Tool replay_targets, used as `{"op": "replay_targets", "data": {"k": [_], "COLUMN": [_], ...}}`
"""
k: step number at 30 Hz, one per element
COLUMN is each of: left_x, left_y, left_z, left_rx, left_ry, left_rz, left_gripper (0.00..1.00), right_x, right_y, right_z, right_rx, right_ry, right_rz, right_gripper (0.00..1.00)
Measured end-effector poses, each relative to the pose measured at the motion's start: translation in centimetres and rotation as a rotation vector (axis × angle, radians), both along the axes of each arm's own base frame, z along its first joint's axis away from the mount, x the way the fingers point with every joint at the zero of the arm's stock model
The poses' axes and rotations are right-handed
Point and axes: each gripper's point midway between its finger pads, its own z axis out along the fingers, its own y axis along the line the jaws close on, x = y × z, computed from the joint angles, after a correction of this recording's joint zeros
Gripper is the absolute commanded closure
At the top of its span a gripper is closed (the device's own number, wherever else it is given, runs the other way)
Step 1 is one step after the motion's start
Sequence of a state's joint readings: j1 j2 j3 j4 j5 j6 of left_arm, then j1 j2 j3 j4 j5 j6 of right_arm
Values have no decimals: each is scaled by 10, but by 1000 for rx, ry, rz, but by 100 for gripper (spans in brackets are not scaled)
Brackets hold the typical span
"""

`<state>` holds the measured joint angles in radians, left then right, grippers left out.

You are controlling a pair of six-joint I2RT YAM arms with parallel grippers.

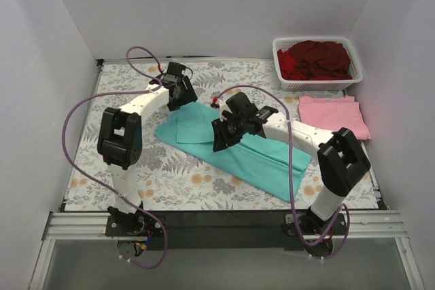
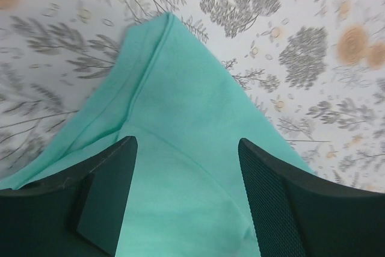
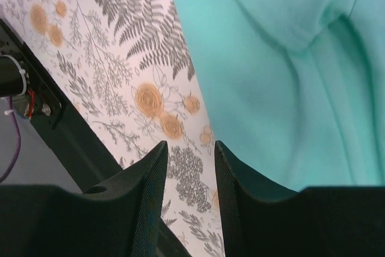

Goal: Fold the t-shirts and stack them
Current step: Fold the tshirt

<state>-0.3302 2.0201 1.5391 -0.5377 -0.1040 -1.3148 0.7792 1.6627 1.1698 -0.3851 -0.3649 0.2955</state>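
Observation:
A teal-green t-shirt [image 1: 251,157] lies partly folded and slanted across the middle of the floral tablecloth. My left gripper [image 1: 182,96] hovers over its far left end, open and empty, with teal cloth [image 2: 180,88] showing between the fingers [image 2: 186,142]. My right gripper [image 1: 221,140] is over the shirt's near edge, jaws apart with a narrower gap and empty [image 3: 190,145]. Tablecloth shows between its fingers, with the teal shirt [image 3: 277,76] just to the right. A light pink t-shirt [image 1: 333,115] lies folded at the right. Dark red t-shirts [image 1: 316,59] are piled in the basket.
A white lattice basket [image 1: 318,85] stands at the far right corner, just behind the pink shirt. White walls close in the table on three sides. A black rail [image 1: 224,222] runs along the near edge, and shows in the right wrist view [image 3: 66,130].

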Motion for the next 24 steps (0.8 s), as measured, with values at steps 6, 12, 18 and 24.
{"op": "replay_targets", "data": {"k": [6,12,18,24], "left_x": [-30,-108,-173,-197], "left_y": [46,92,115,113], "left_z": [123,174,105,96], "left_rx": [39,55,111,70], "left_ry": [-285,-470,-378,-425], "left_rz": [95,176,160,99], "left_gripper": [17,16,16,15], "right_x": [46,72,73,98], "right_y": [47,83,96,110], "right_z": [17,-15,-59,-70], "right_rx": [61,68,28,31], "right_ry": [-82,-58,-1,-31], "right_rz": [43,79,90,52], "right_gripper": [56,56,56,56]}}
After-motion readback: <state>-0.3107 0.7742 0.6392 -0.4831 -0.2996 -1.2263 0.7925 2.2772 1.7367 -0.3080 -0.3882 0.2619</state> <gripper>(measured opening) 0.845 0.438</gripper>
